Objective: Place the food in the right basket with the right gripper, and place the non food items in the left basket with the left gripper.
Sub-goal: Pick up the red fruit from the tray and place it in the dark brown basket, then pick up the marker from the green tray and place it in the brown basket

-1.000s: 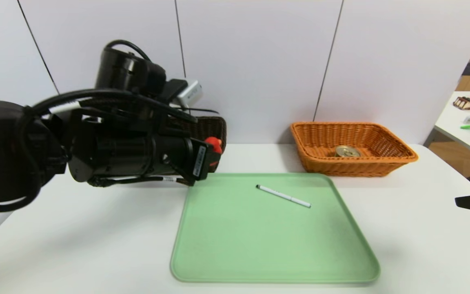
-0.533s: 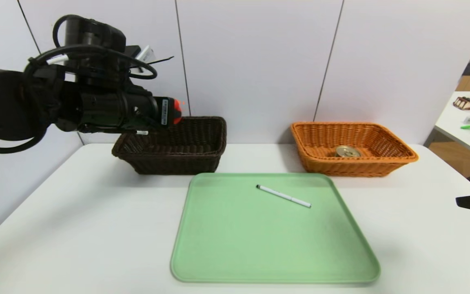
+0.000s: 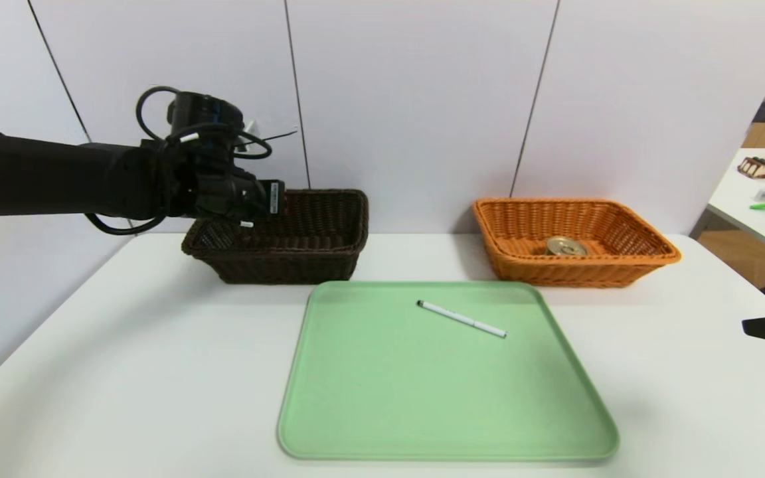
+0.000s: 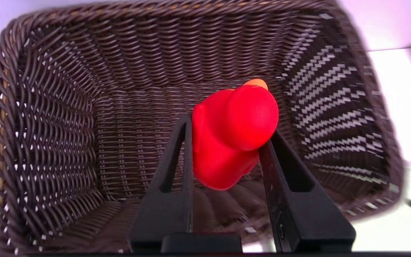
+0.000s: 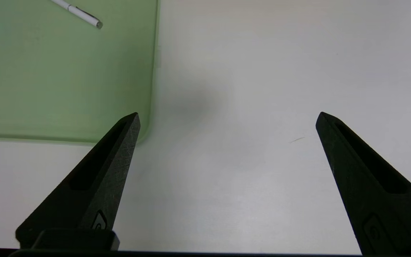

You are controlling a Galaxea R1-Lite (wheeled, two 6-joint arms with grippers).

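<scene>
Duck (image 4: 232, 135) gripped above dark basket (image 4: 48, 125), walls around.

The left claw (image 4: 227, 142) sits over the dark basket (image 3: 303, 255), closed on the duck (image 4: 232, 139); the woven walls ring it on all sides, so the way out is upward. The basket floor beneath the duck is bare. The pen (image 3: 461, 318) lies alone on the green tray (image 3: 382, 411), well apart from both baskets, with open tray surface all around it. The right claw (image 5: 227, 119) hangs wide open above bare counter (image 5: 262, 71) just beside the tray's corner. The can (image 3: 566, 246) takes the middle of the orange basket (image 3: 648, 252).
</scene>
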